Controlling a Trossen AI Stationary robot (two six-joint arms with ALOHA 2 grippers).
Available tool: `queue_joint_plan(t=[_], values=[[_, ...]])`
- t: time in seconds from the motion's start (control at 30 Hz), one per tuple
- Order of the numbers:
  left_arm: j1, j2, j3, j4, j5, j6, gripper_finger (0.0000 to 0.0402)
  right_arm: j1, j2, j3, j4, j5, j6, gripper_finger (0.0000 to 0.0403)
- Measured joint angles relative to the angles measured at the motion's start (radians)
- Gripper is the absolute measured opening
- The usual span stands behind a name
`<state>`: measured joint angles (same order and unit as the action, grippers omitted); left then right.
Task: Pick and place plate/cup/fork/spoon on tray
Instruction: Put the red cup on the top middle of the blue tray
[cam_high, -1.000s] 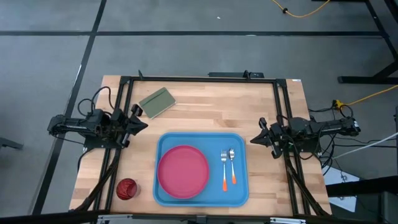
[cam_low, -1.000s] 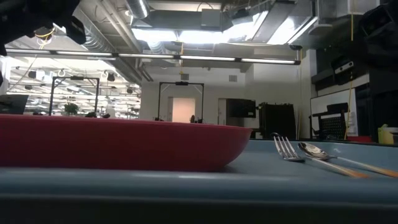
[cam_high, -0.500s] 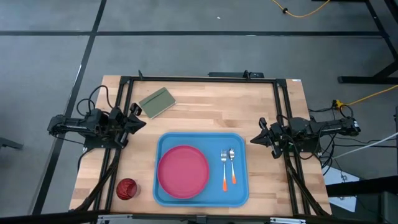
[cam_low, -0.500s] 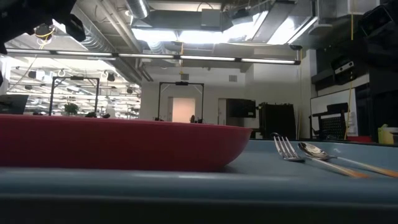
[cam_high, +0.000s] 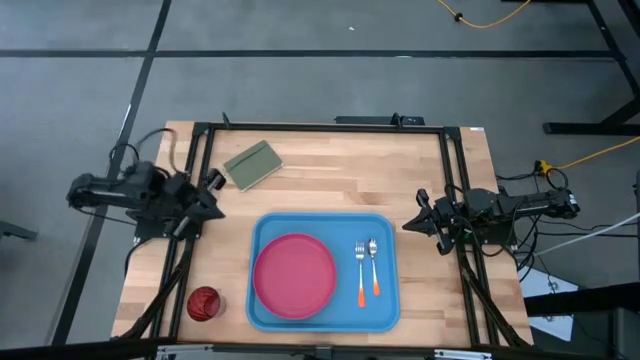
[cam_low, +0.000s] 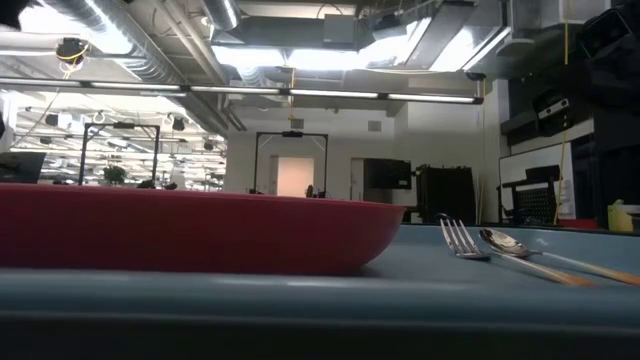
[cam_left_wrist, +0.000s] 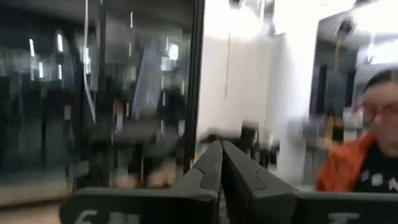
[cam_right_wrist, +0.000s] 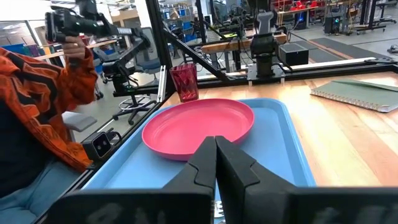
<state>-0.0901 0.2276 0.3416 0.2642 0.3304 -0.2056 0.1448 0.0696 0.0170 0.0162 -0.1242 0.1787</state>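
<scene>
The plate (cam_high: 294, 276), fork (cam_high: 360, 273) and spoon (cam_high: 373, 264) already lie in the tray (cam_high: 322, 319); only the cup (cam_high: 203, 303) waits on the table – well to one side of the left gripper (cam_high: 206, 196), fingers pressed together, empty. The right gripper (cam_high: 412, 223) – likewise closed, empty – idles beside the tray. No readable writing

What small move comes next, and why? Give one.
Probably swing the left claw toward the cup and open it. The plate, fork and spoon already lie in the tray, while the cup stands on the table outside the tray's left edge. The left claw is shut and nearer; the right claw waits shut at the table's right.
</scene>
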Motion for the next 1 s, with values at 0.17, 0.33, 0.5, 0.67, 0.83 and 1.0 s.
queue_joint_plan(t=[0.17,0.33,0.5,0.67,0.83,1.0], values=[[-0.025,0.234,0.231,-0.311,-0.002,-0.003,0.0000,0.000,0.000,0.000,0.000,0.000,0.000,0.0008],[-0.073,0.422,0.493,-0.653,0.041,-0.049,0.0000,0.000,0.000,0.000,0.000,0.000,0.000,0.0008],[-0.167,0.557,0.690,-0.962,-0.023,0.026,0.0000,0.000,0.000,0.000,0.000,0.000,0.000,0.0008],[-0.298,0.626,0.772,-1.197,-0.134,-0.006,0.0000,0.000,0.000,0.000,0.000,0.000,0.000,0.0008],[-0.468,0.664,0.772,-1.263,-0.173,-0.077,0.0000,0.000,0.000,0.000,0.000,0.000,0.000,0.0008],[-0.668,0.704,0.772,-1.204,-0.218,-0.085,0.0000,0.000,0.000,0.000,0.000,0.000,0.000,0.0008]])
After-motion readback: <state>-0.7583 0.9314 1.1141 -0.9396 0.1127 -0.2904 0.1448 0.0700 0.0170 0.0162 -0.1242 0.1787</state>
